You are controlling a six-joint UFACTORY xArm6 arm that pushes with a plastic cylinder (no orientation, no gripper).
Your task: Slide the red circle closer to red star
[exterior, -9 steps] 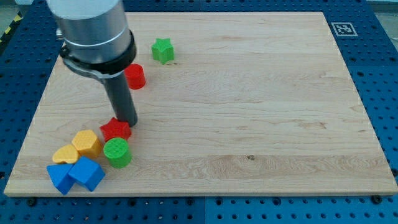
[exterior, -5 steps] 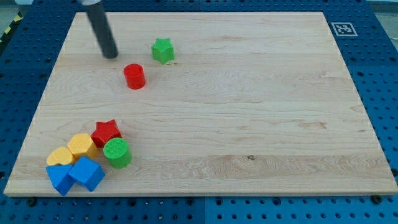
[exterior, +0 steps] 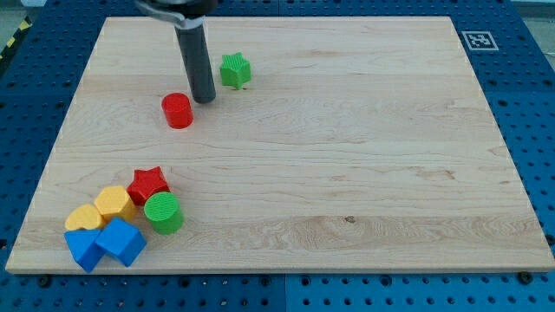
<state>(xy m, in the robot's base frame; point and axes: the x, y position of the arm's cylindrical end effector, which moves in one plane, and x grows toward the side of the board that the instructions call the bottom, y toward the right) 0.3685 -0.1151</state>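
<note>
The red circle (exterior: pixel 178 111) lies on the wooden board at the upper left. The red star (exterior: pixel 148 184) lies at the lower left, well below the circle, touching the yellow blocks and the green circle. My tip (exterior: pixel 204 98) is down on the board just to the upper right of the red circle, between it and the green star (exterior: pixel 234 70). The tip sits close to the circle's edge; contact cannot be made out.
A green circle (exterior: pixel 163 212) sits right of and below the red star. Two yellow blocks (exterior: pixel 115 204) (exterior: pixel 83 217) and two blue blocks (exterior: pixel 120 241) (exterior: pixel 82 249) cluster at the board's lower left corner. A fiducial marker (exterior: pixel 478 40) is at the top right.
My tip went from beside the red star up to the top left, then across to the red circle's upper right. The red circle slid a little down-left; the green star shifted slightly right.
</note>
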